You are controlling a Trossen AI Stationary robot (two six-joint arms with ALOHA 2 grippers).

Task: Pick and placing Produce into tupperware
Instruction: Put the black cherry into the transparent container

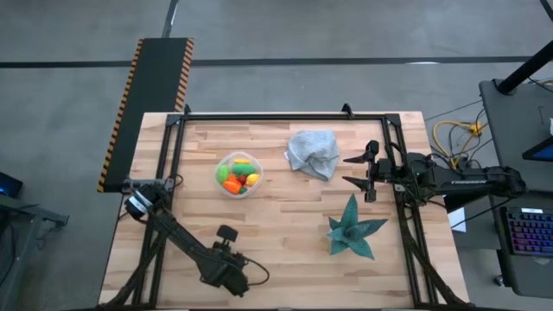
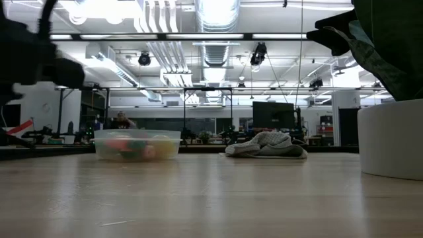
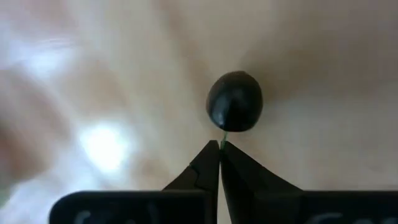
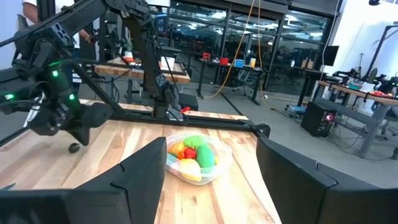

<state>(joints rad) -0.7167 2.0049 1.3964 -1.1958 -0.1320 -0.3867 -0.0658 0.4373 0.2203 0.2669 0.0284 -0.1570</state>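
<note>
— Left gripper (image 3: pixel 220 145)?
— Fingers pressed together, pinching a thin green stem of a dark round piece (image 3: pixel 234 101) that hangs just past the tips above the pale desk (image 3: pixel 323 74). Moving at the near-left of the desk in the high view (image 1: pixel 226 233). Probably one of the produce set, though too blurred to name.

— Right gripper (image 1: pixel 358 170)?
— Fingers spread wide, nothing between them. Held at the right side of the desk, pointing left, just beside the grey-blue cloth (image 1: pixel 313 152).

— Tupperware?
— Clear container (image 1: pixel 238 174) left of centre, toward the far half of the desk, between the left arm's base and the cloth, apart from both. Seen through the spread right fingers as well (image 4: pixel 195 157).

— Contents?
— Produce (image 1: pixel 239 173) inside: green, yellow, orange and red pieces heaped together, touching one another.

— Anything else on the desk?
— Teal spiky leafy piece (image 1: pixel 352 229) at the near right, nearer than the right gripper and well apart from the container. Cloth crumpled in a low heap (image 2: pixel 266 145) in the level view, right of the container (image 2: pixel 137 144).
</note>
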